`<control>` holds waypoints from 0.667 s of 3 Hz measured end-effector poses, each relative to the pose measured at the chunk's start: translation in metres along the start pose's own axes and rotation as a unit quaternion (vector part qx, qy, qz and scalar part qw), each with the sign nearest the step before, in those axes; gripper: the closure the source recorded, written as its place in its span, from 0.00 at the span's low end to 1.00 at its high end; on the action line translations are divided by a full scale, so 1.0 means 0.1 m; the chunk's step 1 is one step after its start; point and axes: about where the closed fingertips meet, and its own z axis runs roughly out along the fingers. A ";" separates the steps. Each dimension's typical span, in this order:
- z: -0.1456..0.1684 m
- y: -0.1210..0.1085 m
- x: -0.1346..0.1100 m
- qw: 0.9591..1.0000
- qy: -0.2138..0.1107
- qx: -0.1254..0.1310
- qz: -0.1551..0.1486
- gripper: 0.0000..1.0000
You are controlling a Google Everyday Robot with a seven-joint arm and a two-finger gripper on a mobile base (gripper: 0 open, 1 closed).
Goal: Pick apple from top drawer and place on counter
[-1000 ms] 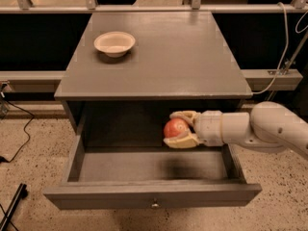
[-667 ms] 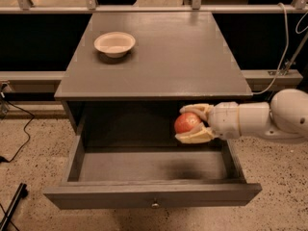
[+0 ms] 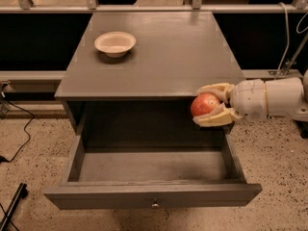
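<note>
Fingers (image 3: 215,87) of pale cream colour, one above and one below, are closed around the small round red-orange apple (image 3: 204,105), so the two-finger gripper (image 3: 199,106) at the end of the white arm (image 3: 269,98) has the fruit firmly between them. The arm reaches in from the right, and the gripper sits at the right front corner of the cabinet, over the right wall of the wide shallow grey wooden top drawer (image 3: 154,195). The apple is clear of the drawer floor and about level with the front edge of the flat grey counter (image 3: 159,52). That is the relation the next move turns on: the counter surface lies up and to the left of the held apple, away from the camera, so the fruit probably has to rise above the edge before it goes inward. Being round, the apple has no long axis to line up. The drawer stands pulled fully open, its small metal knob (image 3: 155,205) facing the camera, and nothing shows on its floor. On the counter's far left a cream-white bowl (image 3: 115,43) rests well apart from the gripper, with nothing visible inside it.
</note>
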 end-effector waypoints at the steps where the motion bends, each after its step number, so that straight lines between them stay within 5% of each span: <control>1: -0.14 -0.23 -0.17 1.000 -0.003 0.012 0.008 1.00; 2: -0.13 -0.50 -0.31 0.999 -0.019 0.027 0.035 1.00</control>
